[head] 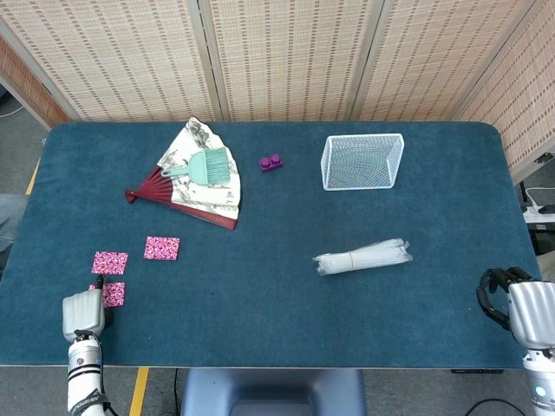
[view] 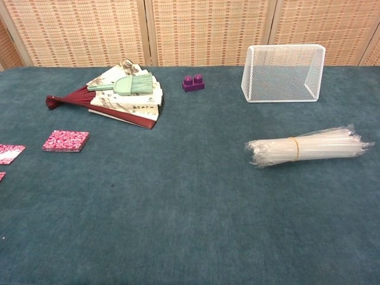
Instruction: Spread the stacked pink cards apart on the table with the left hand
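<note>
Three pink patterned cards lie flat and apart on the blue table: one (head: 162,248) to the right, one (head: 110,262) left of it, and one (head: 111,294) nearer the front edge. The chest view shows the first (view: 65,141) whole, the second (view: 9,152) cut by the left border, and only a corner of the third (view: 2,176). My left hand (head: 82,314) sits at the front left edge, with a dark fingertip (head: 101,282) at the nearest card's left edge. It holds nothing. My right hand (head: 519,303) rests at the front right corner with fingers curled in, empty.
An open paper fan with a green brush (head: 206,166) on it lies at the back left. A purple block (head: 271,162), a white wire basket (head: 362,161) and a bundle of clear straws (head: 362,256) occupy the middle and right.
</note>
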`<state>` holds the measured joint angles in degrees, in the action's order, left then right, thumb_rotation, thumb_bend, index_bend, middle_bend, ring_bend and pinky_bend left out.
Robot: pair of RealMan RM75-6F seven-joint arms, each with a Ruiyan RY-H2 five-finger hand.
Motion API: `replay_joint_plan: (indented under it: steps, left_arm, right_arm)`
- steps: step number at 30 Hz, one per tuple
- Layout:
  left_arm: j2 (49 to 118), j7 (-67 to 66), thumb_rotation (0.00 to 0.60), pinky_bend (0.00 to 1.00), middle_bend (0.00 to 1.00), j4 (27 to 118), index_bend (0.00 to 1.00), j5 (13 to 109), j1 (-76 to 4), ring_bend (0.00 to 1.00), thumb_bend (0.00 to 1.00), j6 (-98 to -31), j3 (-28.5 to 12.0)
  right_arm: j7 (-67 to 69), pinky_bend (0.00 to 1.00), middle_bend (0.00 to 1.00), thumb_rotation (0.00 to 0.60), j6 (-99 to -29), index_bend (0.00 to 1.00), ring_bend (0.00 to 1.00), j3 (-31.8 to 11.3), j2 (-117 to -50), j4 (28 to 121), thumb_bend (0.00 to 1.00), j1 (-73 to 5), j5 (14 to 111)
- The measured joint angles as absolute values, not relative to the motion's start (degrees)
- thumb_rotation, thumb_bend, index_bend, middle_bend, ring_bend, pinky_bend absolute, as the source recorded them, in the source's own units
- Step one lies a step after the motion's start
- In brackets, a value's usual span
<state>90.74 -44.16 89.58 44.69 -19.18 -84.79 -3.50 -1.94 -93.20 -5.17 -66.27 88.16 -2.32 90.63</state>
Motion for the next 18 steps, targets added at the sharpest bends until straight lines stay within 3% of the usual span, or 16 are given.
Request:
replay_joint_plan:
  steps: [4,8,10,13,15,18]
  left_arm:
    - [90.1,-45.2,0.6,1.0,1.0,90.7,0.12,44.5,-19.0,1.0,0.36,-84.4,-3.6]
    - [88.6,-43.5,0.6,1.0,1.0,92.9,0.28,46.9,-18.7,1.0,0.34,-84.9,-3.8]
    - [87.7,-40.5,0.6,1.0,0.96,93.3,0.29,50.8,-18.4,1.0,0.34,-85.6,-3.6]
    - [85.7,-33.4,0.6,0.84,0.75,93.1,0.26,59.1,-18.0,0.84,0.33,-86.7,-2.9]
    - [83.7,-27.1,0.6,0.62,0.56,92.8,0.25,64.9,-17.5,0.64,0.33,-87.2,-2.2]
    - [79.6,-19.5,0.6,0.42,0.37,92.8,0.24,71.3,-16.7,0.42,0.34,-87.1,-0.9]
  right_arm:
    - [-1.9,0.84,0.65,0.6,-93.2,0.74,0.55,-5.2,-66.3,88.1,0.5,-2.3,90.6]
    - [-1.8,0.84,0.65,0.6,-93.2,0.74,0.55,-5.3,-66.4,88.1,0.5,-2.4,90.4]
    - [-1.9,0.84,0.65,0.6,-92.9,0.74,0.55,-5.4,-66.3,88.1,0.5,-2.5,90.3]
    - [-1.8,0.84,0.65,0.6,-92.6,0.74,0.55,-5.4,-66.2,88.1,0.5,-2.6,90.2]
    - [-1.9,0.84,0.65,0.6,-92.5,0.74,0.55,-5.4,-66.2,88.1,0.5,-2.7,90.1]
    - [-2.0,0.84,0.65,0.6,-92.5,0.74,0.55,-5.3,-66.3,88.1,0.5,-2.6,90.1]
